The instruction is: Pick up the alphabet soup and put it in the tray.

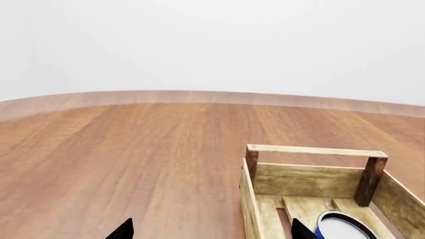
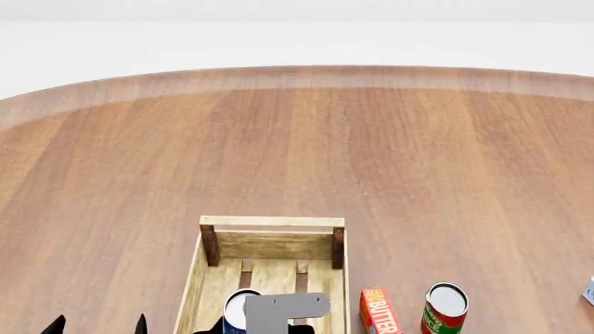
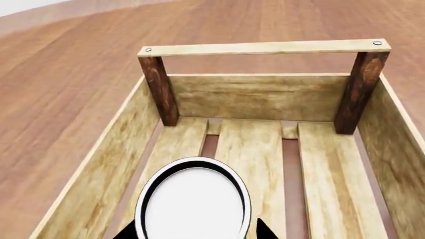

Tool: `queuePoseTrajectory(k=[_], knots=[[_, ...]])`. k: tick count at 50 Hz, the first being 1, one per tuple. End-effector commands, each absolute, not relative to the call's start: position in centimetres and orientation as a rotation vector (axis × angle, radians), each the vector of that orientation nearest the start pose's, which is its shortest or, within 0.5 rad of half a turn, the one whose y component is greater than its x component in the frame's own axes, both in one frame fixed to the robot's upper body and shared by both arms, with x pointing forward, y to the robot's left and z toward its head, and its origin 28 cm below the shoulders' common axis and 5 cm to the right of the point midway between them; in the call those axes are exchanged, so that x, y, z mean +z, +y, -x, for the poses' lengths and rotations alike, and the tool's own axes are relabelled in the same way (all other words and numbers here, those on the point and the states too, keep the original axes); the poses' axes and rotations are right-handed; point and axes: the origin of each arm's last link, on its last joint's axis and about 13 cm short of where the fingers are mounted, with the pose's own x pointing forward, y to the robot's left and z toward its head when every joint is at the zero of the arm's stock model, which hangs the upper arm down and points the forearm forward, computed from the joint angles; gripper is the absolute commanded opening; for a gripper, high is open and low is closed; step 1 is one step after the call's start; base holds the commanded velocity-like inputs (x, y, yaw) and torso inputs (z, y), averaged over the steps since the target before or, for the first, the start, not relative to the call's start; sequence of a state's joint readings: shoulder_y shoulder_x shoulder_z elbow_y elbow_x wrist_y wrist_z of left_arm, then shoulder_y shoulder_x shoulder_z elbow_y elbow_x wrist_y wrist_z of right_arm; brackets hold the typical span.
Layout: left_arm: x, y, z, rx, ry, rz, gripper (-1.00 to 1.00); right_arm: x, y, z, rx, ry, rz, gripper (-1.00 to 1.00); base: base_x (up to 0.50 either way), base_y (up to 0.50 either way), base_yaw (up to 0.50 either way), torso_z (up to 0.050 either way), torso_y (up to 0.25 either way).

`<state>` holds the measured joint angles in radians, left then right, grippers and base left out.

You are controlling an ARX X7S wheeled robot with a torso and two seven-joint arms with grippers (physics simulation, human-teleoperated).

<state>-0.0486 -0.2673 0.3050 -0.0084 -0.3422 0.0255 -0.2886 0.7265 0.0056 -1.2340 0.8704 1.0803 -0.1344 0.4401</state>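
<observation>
Looking down from the head camera, we see the alphabet soup (image 2: 239, 310) standing upright inside the tray (image 2: 271, 223), toward the tray's near end and close to its left wall, its pale top facing up and a strip of blue label showing. Our right gripper (image 3: 196, 234) sits at the can: in the right wrist view the white lid with its dark rim fills the space between two black fingertips (image 3: 264, 231), one on each side of the can (they appear to touch it, so we read the gripper as clamped on the soup). A grey bracket of the right arm (image 2: 286, 310) overlaps the can's right side in the head view.

Our left gripper (image 2: 97, 325) hangs just outside the tray's left wall, over the bare wooden surface (image 2: 371, 153). Its two dark fingertips stand clearly apart with nothing between them, which the left wrist view confirms; that view also catches the tray's raised end rail, a dark corner post and the can's blue side and pale top within the slats.

To the right of the tray, on the surface, lies a red butter box (image 2: 380, 312) just beside the tray wall, and beyond it stands a red-and-green can (image 2: 444, 309) with a pale lid. A small pale object (image 2: 589, 291) is cut off at the right edge; we cannot tell what it is.
</observation>
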Motion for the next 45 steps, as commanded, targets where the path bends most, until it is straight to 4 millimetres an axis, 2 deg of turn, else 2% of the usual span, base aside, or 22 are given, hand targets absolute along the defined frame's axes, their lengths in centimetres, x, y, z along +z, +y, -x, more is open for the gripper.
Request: queuePoseTrajectory(k=[1,17,45], knots=[[1.5,20.9,-21.2,0.000,0.035,0.065,1.00,-0.3,2.1,-29.3,0.218,0.411,-0.059,1.00,0.00,0.00,0.00,0.000,0.000],[1.6,20.9,-21.2,0.001,0.032,0.066,1.00,0.3,2.1,-29.1,0.221,0.397,-0.064,1.00,0.00,0.00,0.00,0.000,0.000],[1.8,20.9,-21.2,0.003,0.028,0.071,1.00,3.9,1.8,-27.4,0.247,0.291,-0.087,1.00,0.00,0.00,0.00,0.000,0.000]])
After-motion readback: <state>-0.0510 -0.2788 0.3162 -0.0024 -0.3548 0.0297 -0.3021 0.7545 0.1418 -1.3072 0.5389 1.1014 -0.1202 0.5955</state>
